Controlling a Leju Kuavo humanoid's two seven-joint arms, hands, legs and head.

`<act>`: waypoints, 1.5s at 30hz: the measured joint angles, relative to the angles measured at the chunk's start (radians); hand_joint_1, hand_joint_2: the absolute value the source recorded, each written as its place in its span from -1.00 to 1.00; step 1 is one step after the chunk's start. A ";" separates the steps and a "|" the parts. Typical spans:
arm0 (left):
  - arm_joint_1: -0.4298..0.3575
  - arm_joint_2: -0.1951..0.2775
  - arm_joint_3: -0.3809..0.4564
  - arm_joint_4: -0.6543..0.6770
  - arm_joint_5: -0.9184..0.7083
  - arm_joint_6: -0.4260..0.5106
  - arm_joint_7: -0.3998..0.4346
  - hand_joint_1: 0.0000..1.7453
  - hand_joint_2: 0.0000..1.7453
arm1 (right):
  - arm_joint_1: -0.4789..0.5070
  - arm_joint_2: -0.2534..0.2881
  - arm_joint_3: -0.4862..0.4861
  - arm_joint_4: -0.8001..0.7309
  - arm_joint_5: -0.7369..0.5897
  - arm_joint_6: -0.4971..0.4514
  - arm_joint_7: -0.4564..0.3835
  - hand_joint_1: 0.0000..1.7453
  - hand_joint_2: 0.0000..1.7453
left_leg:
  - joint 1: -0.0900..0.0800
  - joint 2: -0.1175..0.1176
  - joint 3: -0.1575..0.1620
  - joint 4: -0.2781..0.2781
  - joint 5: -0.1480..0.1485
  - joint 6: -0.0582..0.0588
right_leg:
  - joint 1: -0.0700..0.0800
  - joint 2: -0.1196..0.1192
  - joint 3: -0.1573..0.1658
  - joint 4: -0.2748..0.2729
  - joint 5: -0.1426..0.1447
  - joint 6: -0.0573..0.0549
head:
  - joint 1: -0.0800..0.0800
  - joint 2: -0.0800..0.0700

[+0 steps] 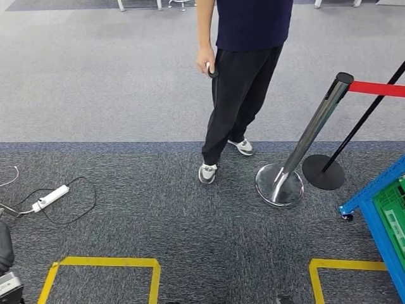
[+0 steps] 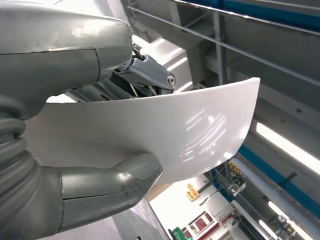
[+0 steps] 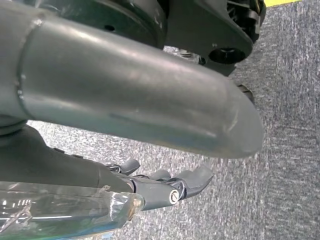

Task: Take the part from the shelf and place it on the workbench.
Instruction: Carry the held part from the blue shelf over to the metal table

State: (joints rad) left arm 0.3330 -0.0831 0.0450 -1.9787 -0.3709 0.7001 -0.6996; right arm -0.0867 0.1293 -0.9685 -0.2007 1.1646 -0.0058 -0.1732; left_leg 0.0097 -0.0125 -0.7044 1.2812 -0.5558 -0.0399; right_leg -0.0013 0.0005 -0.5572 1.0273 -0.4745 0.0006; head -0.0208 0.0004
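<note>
White curved part [image 2: 158, 132] — pinched by the left hand [image 2: 75, 125] between thumb and fingers [image 2: 149, 72], right hand [image 3: 158, 150] loosely extended, holding nothing — best carried level, pinch firm, until the tabletop is reached.

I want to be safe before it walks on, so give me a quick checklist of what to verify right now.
1. Grip on the part: ok. The left hand holds the white curved part between thumb and fingers.
2. Right hand free: ok, its fingers lie apart over the carpet and hold nothing.
3. Path ahead: not ok. A person stands straight ahead.
4. Trip hazards: not ok. A power strip and its cable lie to the left, a barrier post to the right.
5. Workbench in sight: cannot tell.
</note>
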 joint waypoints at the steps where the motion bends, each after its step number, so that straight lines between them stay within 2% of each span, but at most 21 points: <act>1: 0.000 0.000 0.000 0.000 0.000 0.000 0.000 1.00 1.00 | 0.000 0.000 0.000 0.000 0.000 0.000 0.000 -1.00 -1.00 | 0.003 0.001 0.012 -0.044 0.043 -0.002 | -0.002 0.000 0.009 0.000 -0.006 0.003 | 0.000 0.000; 3: 0.000 0.000 0.000 0.000 0.000 0.000 0.000 1.00 1.00 | 0.000 0.000 0.000 0.000 0.000 0.000 0.000 -1.00 -1.00 | 0.008 0.007 0.063 -0.175 0.122 -0.009 | -0.004 0.002 0.023 0.002 -0.021 0.014 | -0.002 0.000; 5: 0.000 0.000 0.000 -0.001 0.000 0.000 0.000 1.00 1.00 | -0.001 -0.002 0.000 0.000 0.000 0.001 0.000 -1.00 -1.00 | 0.007 0.010 0.096 -0.252 0.138 -0.002 | -0.001 0.003 0.025 0.002 -0.033 0.027 | -0.004 0.000; 8: 0.001 0.000 0.001 -0.001 0.000 0.000 0.000 1.00 1.00 | 0.000 -0.002 0.000 0.000 0.000 0.001 0.001 -1.00 -1.00 | 0.003 0.007 0.102 -0.266 0.129 0.020 | -0.002 0.001 0.030 -0.008 -0.036 0.038 | -0.002 0.000; 12: 0.001 0.000 0.002 -0.002 0.002 0.000 0.000 1.00 1.00 | -0.001 -0.002 0.000 0.000 0.001 0.001 0.003 -1.00 -1.00 | 0.003 0.003 0.106 -0.269 0.128 0.025 | -0.001 -0.001 0.042 -0.019 -0.032 0.020 | 0.006 0.000; 17: 0.001 0.000 0.002 -0.002 0.002 0.000 0.000 1.00 1.00 | -0.001 -0.002 0.001 0.000 0.003 0.000 0.003 -1.00 -1.00 | -0.003 0.003 0.106 -0.269 0.124 0.033 | -0.005 -0.003 0.055 -0.028 -0.032 0.021 | 0.007 0.000; 21: 0.001 0.000 0.001 -0.002 0.005 0.000 0.000 1.00 1.00 | -0.001 -0.002 0.001 0.000 0.006 0.000 0.003 -1.00 -1.00 | -0.006 0.003 0.107 -0.267 0.120 0.039 | -0.008 -0.003 0.049 -0.035 -0.034 0.047 | 0.006 0.000; 23: 0.001 0.001 0.001 -0.002 0.008 0.000 0.000 1.00 1.00 | -0.001 -0.002 0.003 0.000 0.010 0.001 0.003 -1.00 -1.00 | -0.010 0.002 0.109 -0.269 0.116 0.051 | -0.012 -0.005 0.056 -0.044 -0.032 0.065 | 0.006 0.000; 25: 0.002 0.002 0.001 -0.002 0.010 0.000 0.000 1.00 1.00 | -0.002 -0.002 0.006 0.000 0.014 0.003 0.003 -1.00 -1.00 | -0.007 -0.001 0.121 -0.289 0.125 0.064 | -0.013 -0.008 0.062 -0.044 -0.033 0.075 | 0.006 0.000; 26: 0.002 0.002 0.001 -0.003 0.011 0.000 0.000 1.00 1.00 | -0.002 -0.002 0.007 0.000 0.016 0.004 0.002 -1.00 -1.00 | -0.005 -0.004 0.129 -0.301 0.131 0.068 | -0.012 -0.007 0.055 -0.025 -0.042 0.075 | 0.007 0.000; 28: 0.002 0.002 0.001 -0.003 0.012 0.000 0.000 1.00 1.00 | -0.003 -0.002 0.009 0.000 0.018 0.006 0.002 -1.00 -1.00 | -0.002 -0.010 0.140 -0.314 0.137 0.071 | -0.012 -0.004 0.002 0.079 -0.092 0.073 | 0.010 0.000; 30: 0.002 0.002 0.002 -0.003 0.012 0.000 0.000 1.00 1.00 | -0.002 -0.001 0.009 0.000 0.018 0.007 0.002 -1.00 -1.00 | -0.002 -0.021 0.142 -0.314 0.136 0.070 | -0.013 -0.003 -0.078 0.219 -0.143 0.073 | 0.011 0.000; 32: 0.003 0.002 0.002 -0.003 0.012 0.000 0.000 1.00 1.00 | 0.000 -0.001 0.009 0.000 0.019 0.008 0.002 -1.00 -1.00 | -0.001 -0.040 0.145 -0.313 0.133 0.063 | -0.016 -0.002 -0.106 0.247 -0.124 0.075 | 0.010 0.000; 33: 0.003 0.001 0.002 -0.003 0.012 0.000 0.000 1.00 1.00 | 0.001 -0.001 0.009 0.000 0.019 0.009 0.002 -1.00 -1.00 | 0.001 -0.051 0.149 -0.312 0.131 0.058 | -0.020 0.002 -0.089 0.198 -0.085 0.076 | 0.011 0.000; 35: 0.002 0.001 0.002 -0.003 0.012 0.000 0.000 1.00 1.00 | 0.001 0.000 0.010 0.001 0.019 0.011 0.000 -1.00 -1.00 | 0.005 -0.074 0.153 -0.303 0.123 0.042 | -0.030 0.044 -0.028 0.064 -0.019 0.082 | 0.012 0.000; 37: 0.002 0.002 0.002 -0.004 0.013 0.000 0.000 1.00 1.00 | 0.000 0.003 0.010 0.002 0.019 0.014 -0.001 -1.00 -1.00 | 0.007 -0.094 0.146 -0.295 0.121 0.025 | -0.033 0.079 0.005 0.001 -0.004 0.076 | 0.013 0.000; 39: 0.003 0.002 0.001 -0.004 0.014 0.000 0.000 1.00 1.00 | 0.000 0.003 0.010 0.003 0.019 0.016 -0.002 -1.00 -1.00 | 0.012 -0.112 0.138 -0.296 0.126 0.012 | -0.028 0.068 0.008 0.005 -0.007 0.056 | 0.011 0.000; 40: 0.004 0.002 0.001 -0.004 0.014 0.000 0.000 1.00 1.00 | 0.000 0.003 0.010 0.002 0.019 0.016 -0.003 -1.00 -1.00 | 0.013 -0.105 0.136 -0.294 0.126 0.007 | -0.026 0.058 0.008 0.005 -0.006 0.047 | 0.010 0.000; 42: 0.003 0.002 0.000 -0.004 0.014 0.000 0.000 1.00 1.00 | -0.001 0.002 0.010 0.002 0.019 0.016 -0.005 -1.00 -1.00 | 0.011 -0.055 0.110 -0.244 0.096 0.001 | -0.023 0.034 0.009 0.003 -0.006 0.031 | 0.006 0.000; 43: 0.001 0.003 0.000 -0.004 0.014 0.000 0.000 1.00 1.00 | -0.001 0.002 0.010 0.002 0.018 0.017 -0.005 -1.00 -1.00 | 0.008 -0.023 0.082 -0.187 0.067 0.000 | -0.020 0.021 0.010 0.002 -0.007 0.025 | 0.003 0.000; 45: 0.000 0.003 -0.001 -0.004 0.015 0.000 0.000 1.00 1.00 | 0.001 0.002 0.010 0.002 0.017 0.020 -0.006 -1.00 -1.00 | 0.007 0.000 0.009 -0.046 0.007 0.000 | -0.014 -0.009 0.011 0.002 -0.011 0.018 | 0.001 0.000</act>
State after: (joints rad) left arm 0.3326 -0.0805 0.0444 -1.9826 -0.3563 0.7004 -0.6996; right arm -0.0855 0.1312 -0.9589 -0.1984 1.1821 0.0142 -0.1793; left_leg 0.0162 -0.0129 -0.6954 1.2355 -0.5487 -0.0398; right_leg -0.0155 -0.0090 -0.5465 1.0291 -0.4852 0.0184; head -0.0197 0.0004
